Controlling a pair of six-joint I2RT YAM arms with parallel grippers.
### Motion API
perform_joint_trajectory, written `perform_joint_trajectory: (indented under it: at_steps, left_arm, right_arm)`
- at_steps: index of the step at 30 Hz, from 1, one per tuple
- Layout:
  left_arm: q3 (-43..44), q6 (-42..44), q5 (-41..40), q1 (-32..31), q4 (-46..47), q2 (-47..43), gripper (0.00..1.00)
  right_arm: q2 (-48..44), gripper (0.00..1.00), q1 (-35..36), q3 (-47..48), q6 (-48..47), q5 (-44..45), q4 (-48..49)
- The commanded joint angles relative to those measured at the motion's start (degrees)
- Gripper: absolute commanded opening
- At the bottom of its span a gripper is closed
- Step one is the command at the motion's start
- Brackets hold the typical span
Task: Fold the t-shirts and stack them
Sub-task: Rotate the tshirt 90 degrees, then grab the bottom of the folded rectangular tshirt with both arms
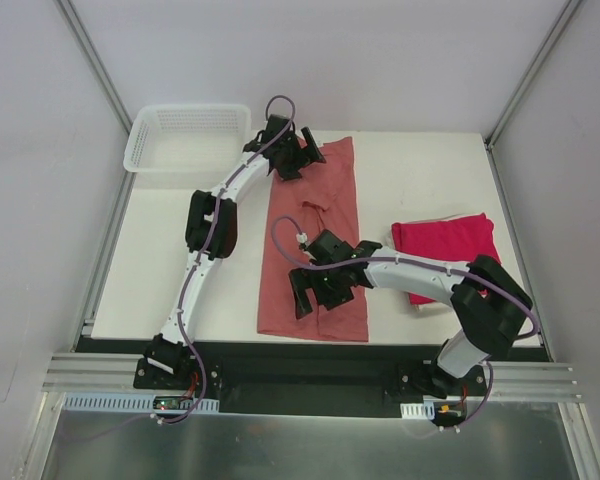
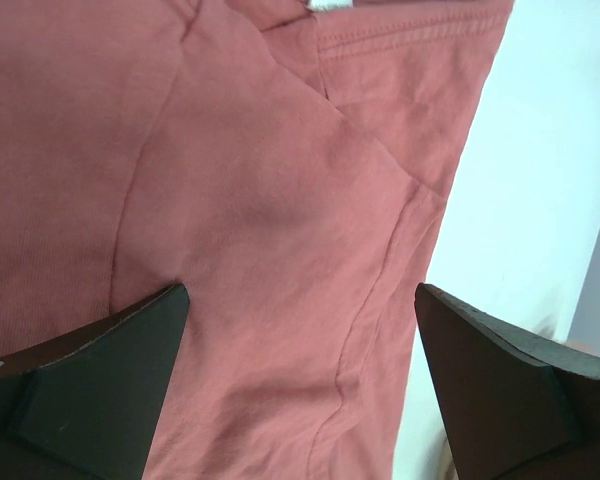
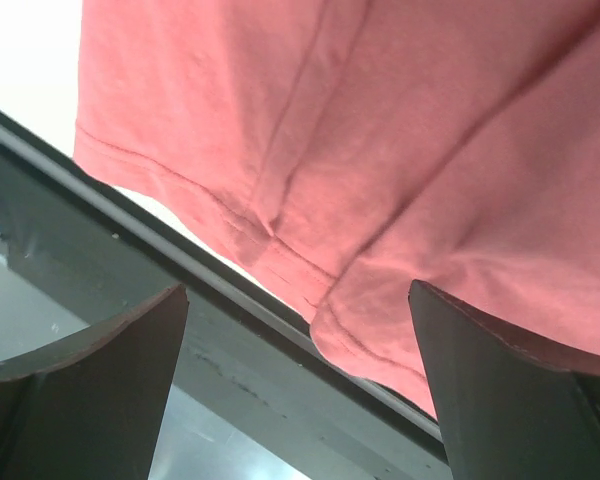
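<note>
A salmon-pink t-shirt lies folded into a long strip down the middle of the table. A crimson-magenta t-shirt sits folded at the right. My left gripper hovers open over the strip's far end, cloth filling the view between its fingers. Over the near end, by the table's front edge, my right gripper is open too. The right wrist view shows the hem and one folded-over corner hanging past the table's front edge. Neither gripper holds anything.
A white mesh basket stands at the table's far left corner. A dark rail runs along the table's near edge below the hem. White tabletop shows beside the pink strip. Grey walls close the sides.
</note>
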Motion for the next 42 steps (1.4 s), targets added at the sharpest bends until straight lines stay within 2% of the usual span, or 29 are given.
perform_joint_trajectory:
  at_steps: [1, 4, 8, 12, 15, 18, 21, 22, 23, 24, 25, 26, 27, 28, 29, 31, 32, 34, 37, 39, 40, 41, 42]
  left_arm:
    - [0.66, -5.15, -7.24, 1.66, -0.47, 2.97, 0.99]
    - [0.92, -6.39, -9.09, 1.66, -0.38, 2.62, 0.99]
    - [2.15, -6.48, -10.49, 1.66, -0.12, 0.69, 0.99]
    - [2.15, -5.60, -7.52, 1.57, 0.06, -5.35, 0.99]
    - [-0.03, -0.61, -4.61, 0.96, -0.03, -12.83, 0.99]
    - [-8.54, 4.31, -4.78, -0.54, -0.12, -23.89, 0.99]
    - [-23.11, 8.36, -4.52, -2.30, -1.79, -37.59, 0.99]
    - [-33.16, 8.81, -5.13, -2.82, -1.87, -41.46, 0.99]
    - [-38.40, 8.81, -7.57, -3.35, -1.88, -49.16, 0.99]
    - [-43.50, 8.55, -8.64, -4.05, -1.88, -52.98, 0.99]
    - [-53.55, 7.51, -10.57, -4.41, -1.88, -56.84, 0.99]
    - [-58.44, 6.28, -13.19, -4.76, -1.79, -64.19, 0.99]
    - [-63.19, 4.44, -14.53, -5.37, -1.70, -67.66, 0.99]
    - [-71.68, 3.38, -15.32, -5.90, -1.70, -71.00, 0.99]
    - [-75.59, 2.50, -19.16, -6.60, -1.70, -77.12, 0.99]
    - [-86.63, -0.84, -19.81, -7.66, -1.70, -82.43, 0.99]
    - [-90.01, -2.33, -19.29, -7.66, -1.70, -87.24, 0.99]
    - [-98.34, -4.80, -17.09, -7.83, -1.79, -91.49, 0.99]
    - [-106.62, -7.79, -14.38, -7.84, -1.88, -98.44, 0.99]
    - [-109.19, -9.02, -13.40, -7.92, -2.05, -102.05, 0.99]
    - [-111.12, -9.38, -13.22, -7.92, -2.23, -103.71, 0.99]
    - [-111.92, -9.55, -13.22, -7.92, -2.23, -104.34, 0.99]
    - [-112.80, -9.82, -13.31, -7.92, -2.49, -104.78, 0.99]
  right_arm:
    - [-4.90, 0.97, 0.19, 1.04, 1.39, 6.66, -4.38]
    - [-9.64, 0.97, 0.19, -0.28, 0.95, 11.41, -5.79]
    - [-15.35, 0.97, -0.60, -2.82, 1.21, 13.62, -7.11]
    - [-21.15, 0.97, -0.96, -4.50, -0.01, 13.80, -6.49]
    - [-24.85, 0.97, -1.04, -5.03, -0.28, 14.41, -6.40]
    - [-28.10, 0.97, -1.22, -4.85, -0.54, 19.50, -9.12]
    - [-29.86, 0.97, -1.22, -5.91, -1.68, 17.68, -9.30]
    - [-29.95, 0.97, -1.22, -6.08, -1.77, 15.66, -8.96]
    - [-29.78, 0.97, -1.13, -6.78, -1.78, 15.30, -8.52]
    - [-29.60, 0.97, -1.04, -7.05, -1.51, 15.03, -8.08]
    - [-29.43, 0.97, -0.87, -7.40, -1.60, 12.68, -6.86]
    - [-28.64, 0.97, -0.61, -7.23, -1.51, 12.39, -6.50]
    - [-28.11, 0.97, 0.18, -7.05, -2.03, 12.39, -6.40]
    - [-27.33, 0.98, 0.62, -6.61, -2.04, 13.09, -6.23]
    - [-24.97, 0.99, 1.15, -6.18, -2.13, 13.62, -6.40]
    - [-21.80, 0.95, 2.82, -3.81, -2.30, 14.41, -7.97]
    - [-18.13, 0.92, 3.35, -2.67, -2.39, 16.50, -8.86]
    - [-14.33, 0.90, 4.58, 0.41, -2.04, 18.62, -11.49]
    - [-8.17, 0.87, 5.99, 2.78, -2.39, 18.63, -12.03]
    - [-4.39, 0.81, 6.86, 4.02, -3.01, 18.37, -11.94]
    - [-2.55, 0.76, 7.04, 5.16, -3.09, 19.15, -12.03]
    - [-1.75, 0.66, 7.22, 5.78, -3.36, 19.25, -12.03]
    - [-1.05, 0.61, 7.48, 6.30, -3.53, 19.42, -11.94]
